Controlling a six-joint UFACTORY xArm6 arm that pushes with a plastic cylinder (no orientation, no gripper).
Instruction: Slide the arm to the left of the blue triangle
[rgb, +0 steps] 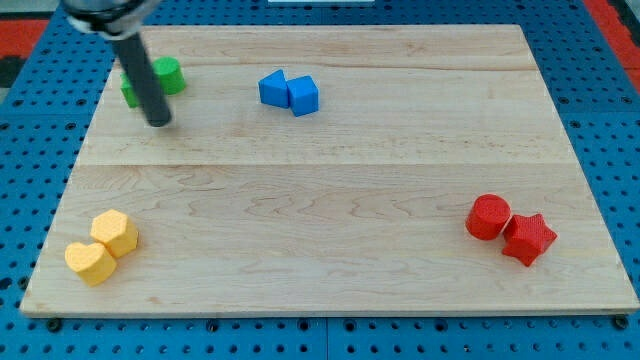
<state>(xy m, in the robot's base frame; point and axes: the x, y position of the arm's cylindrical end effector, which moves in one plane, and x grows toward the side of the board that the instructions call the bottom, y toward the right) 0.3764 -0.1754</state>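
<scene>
My tip (159, 122) rests on the wooden board (330, 260) beside the green blocks (168, 75), well to the view's left of the blue triangle (271, 88), which touches the blue cube (303, 96).

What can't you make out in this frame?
- Camera view: green blocks at the view's top left are partly hidden by my rod, so their shapes and count are unclear.
- My tip hides the board under it.
- The arm above the rod is cut off by the top edge.
</scene>
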